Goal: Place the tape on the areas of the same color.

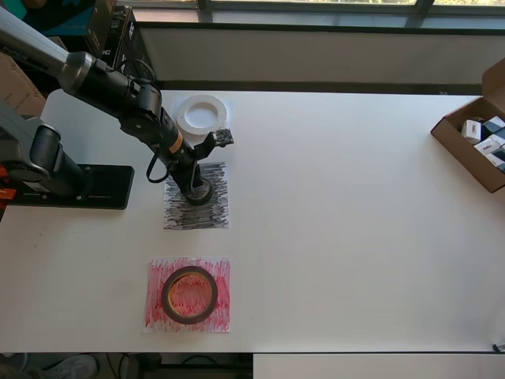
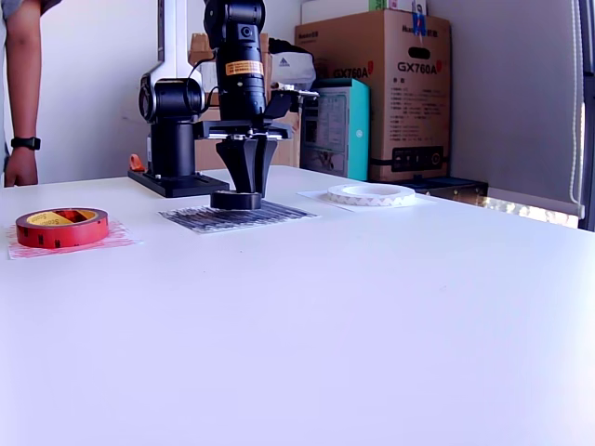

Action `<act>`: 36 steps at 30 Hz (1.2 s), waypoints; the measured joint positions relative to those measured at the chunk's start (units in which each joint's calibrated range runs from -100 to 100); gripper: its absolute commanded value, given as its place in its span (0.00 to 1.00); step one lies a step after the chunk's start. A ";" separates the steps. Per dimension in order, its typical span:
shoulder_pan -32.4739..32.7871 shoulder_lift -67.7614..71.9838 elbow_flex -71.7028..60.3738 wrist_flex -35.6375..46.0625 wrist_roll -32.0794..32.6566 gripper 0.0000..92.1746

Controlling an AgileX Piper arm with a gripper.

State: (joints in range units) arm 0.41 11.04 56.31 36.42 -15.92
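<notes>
A small black roll [image 1: 200,194] [image 2: 235,200] rests on the scribbled black patch [image 1: 207,218] [image 2: 270,216]. My gripper [image 1: 194,186] [image 2: 246,190] comes straight down onto it, its fingers drawn close together and pinching the roll's wall. At the near side of the table, the thin reddish-brown roll [image 1: 189,294] [image 2: 61,226] lies on the scribbled red patch [image 1: 156,317] [image 2: 113,242]. The wide white ring [image 1: 202,113] [image 2: 372,194] lies beyond the black patch on a plain white sheet [image 2: 316,195].
The arm's black base plate [image 1: 95,187] [image 2: 177,184] sits at the overhead view's left. An open cardboard box [image 1: 473,146] with small packets is at that view's right edge. Cartons [image 2: 386,88] stand behind the table, and a person's arm [image 2: 20,93] shows at the exterior view's left.
</notes>
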 measured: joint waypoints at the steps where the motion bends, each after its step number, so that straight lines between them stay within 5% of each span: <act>1: 0.00 0.00 0.00 0.00 0.00 0.02; 16: -0.04 0.00 2.30 0.41 -3.40 0.43; 36: -0.04 -6.72 -3.30 0.07 -2.54 0.45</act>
State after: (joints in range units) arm 0.38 4.32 53.01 36.49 -18.46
